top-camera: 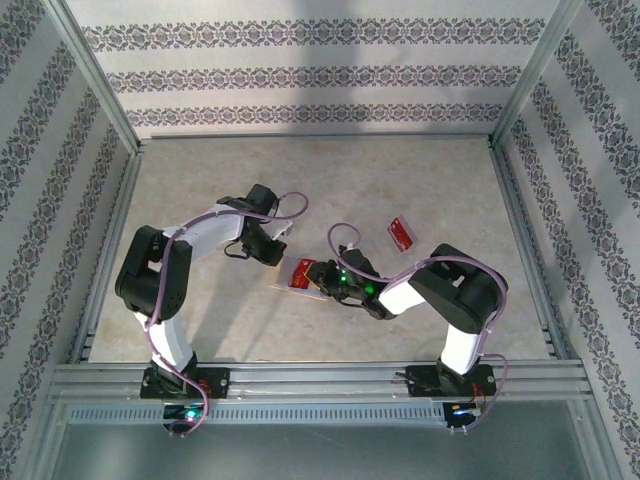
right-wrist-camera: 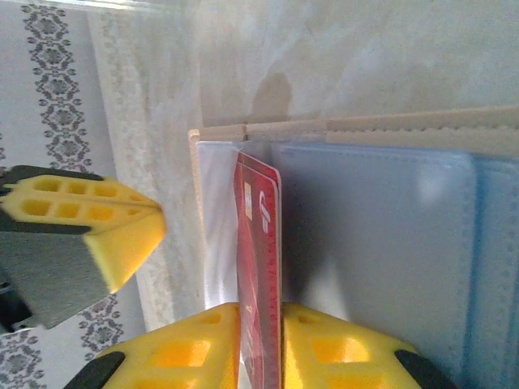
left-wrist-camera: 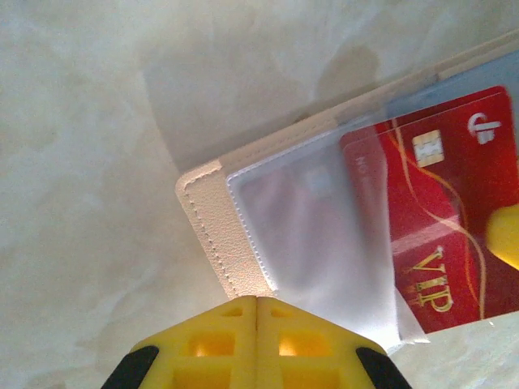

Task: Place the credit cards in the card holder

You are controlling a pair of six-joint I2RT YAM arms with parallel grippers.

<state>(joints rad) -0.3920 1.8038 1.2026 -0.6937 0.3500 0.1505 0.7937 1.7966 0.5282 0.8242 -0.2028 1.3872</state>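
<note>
The card holder [left-wrist-camera: 212, 231] lies open on the table, tan rim outward and its clear and pale pockets [right-wrist-camera: 373, 267] facing up. One red credit card [right-wrist-camera: 259, 243] stands edge-on between my right gripper's [right-wrist-camera: 259, 312] fingers, its far end at the clear pocket. In the left wrist view this card [left-wrist-camera: 454, 211] lies partly under the clear sleeve. My left gripper [left-wrist-camera: 257, 301] is shut, its tips down at the holder's tan edge. From above, that card shows between the two grippers [top-camera: 272, 252] [top-camera: 322, 275]. A second credit card [top-camera: 401, 233] lies to the right.
Metal rails [top-camera: 320, 378] run along the table's near edge, with framed patterned walls [top-camera: 300, 80] on three sides. The pale marbled tabletop [top-camera: 400, 180] stretches behind the arms. The left gripper's yellow finger [right-wrist-camera: 81, 227] hangs close to the left of the held card.
</note>
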